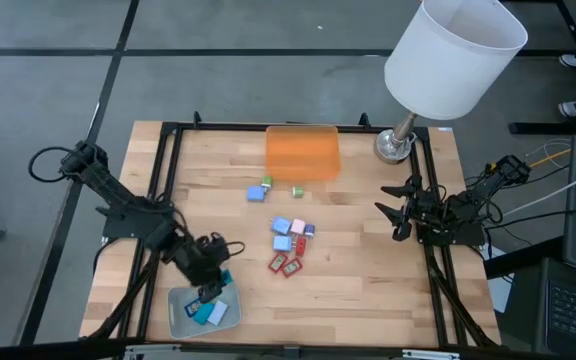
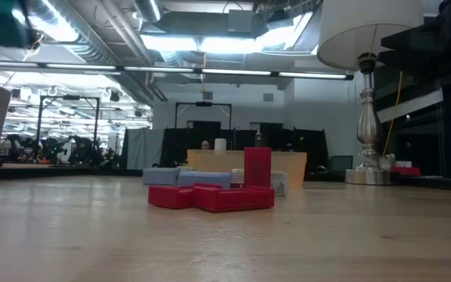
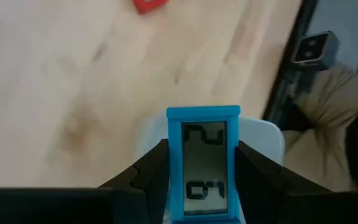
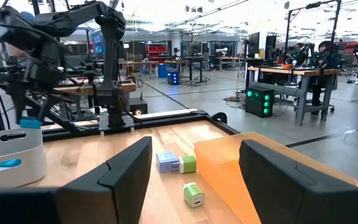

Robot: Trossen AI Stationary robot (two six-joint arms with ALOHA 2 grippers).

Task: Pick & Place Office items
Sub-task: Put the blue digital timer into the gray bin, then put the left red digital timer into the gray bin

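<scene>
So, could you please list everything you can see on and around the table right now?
Translucent orange rectangular tray: one, orange, far middle of table.
Pale grey-green rounded tray: one, near-left corner, holding blue pieces.
Small office pieces: about ten, blue, pink, green, red, loose at table centre.
Blue flat rectangle: one, held over the rounded tray.
White-shaded table lamp: one, far-right corner.
Left gripper: shut on the blue rectangle.
Right gripper: open, waiting at right edge.

An orange tray [image 1: 302, 152] lies at the far edge of the wooden bench [image 1: 368, 270], a white-shaded lamp [image 1: 453, 55] beside it, a grey tray [image 1: 180, 312] at the near-left corner.
</scene>
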